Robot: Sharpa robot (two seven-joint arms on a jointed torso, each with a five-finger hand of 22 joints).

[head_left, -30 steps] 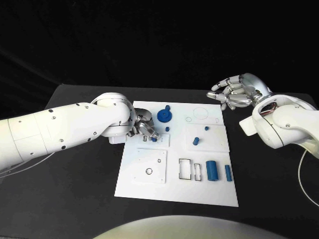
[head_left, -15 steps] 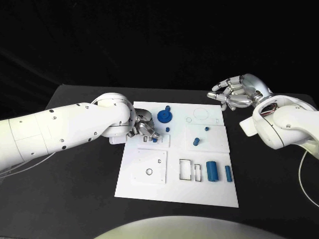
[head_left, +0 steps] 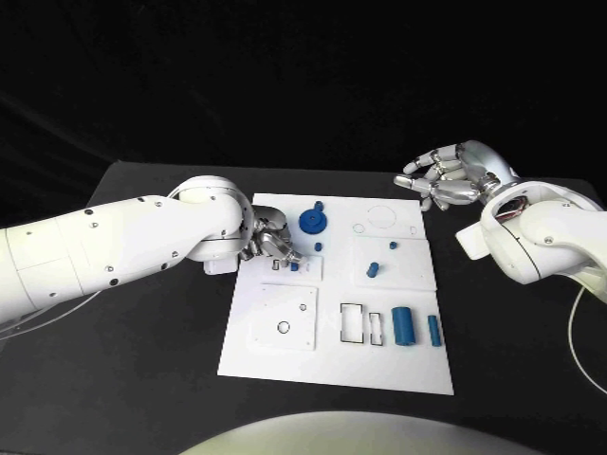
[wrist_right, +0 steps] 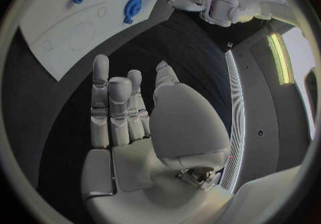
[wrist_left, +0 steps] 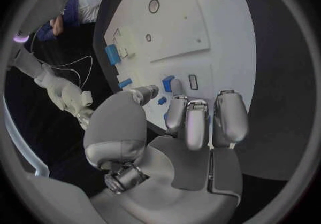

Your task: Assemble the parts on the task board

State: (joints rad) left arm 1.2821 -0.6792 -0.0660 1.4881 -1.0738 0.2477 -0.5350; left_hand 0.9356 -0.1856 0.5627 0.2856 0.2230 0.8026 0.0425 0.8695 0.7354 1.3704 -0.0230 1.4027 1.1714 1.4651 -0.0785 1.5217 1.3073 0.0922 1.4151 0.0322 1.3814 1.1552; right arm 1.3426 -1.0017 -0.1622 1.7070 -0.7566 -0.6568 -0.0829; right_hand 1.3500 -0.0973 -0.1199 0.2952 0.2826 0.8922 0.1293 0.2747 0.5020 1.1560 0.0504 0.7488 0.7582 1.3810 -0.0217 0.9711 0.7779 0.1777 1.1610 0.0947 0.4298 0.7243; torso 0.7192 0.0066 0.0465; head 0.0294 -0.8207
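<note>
Two hands are before us. At ten o'clock of the task board [head_left: 338,365], our left hand [head_left: 272,242] has its fingers bent down over a small blue part [head_left: 294,266] there; whether it grips the part we cannot tell. Our right hand [head_left: 445,177] hovers past the board's one o'clock corner above the black surface [head_left: 139,360], fingers loosely curled, holding nothing. A blue cylinder [head_left: 403,325] lies toward five o'clock.
</note>
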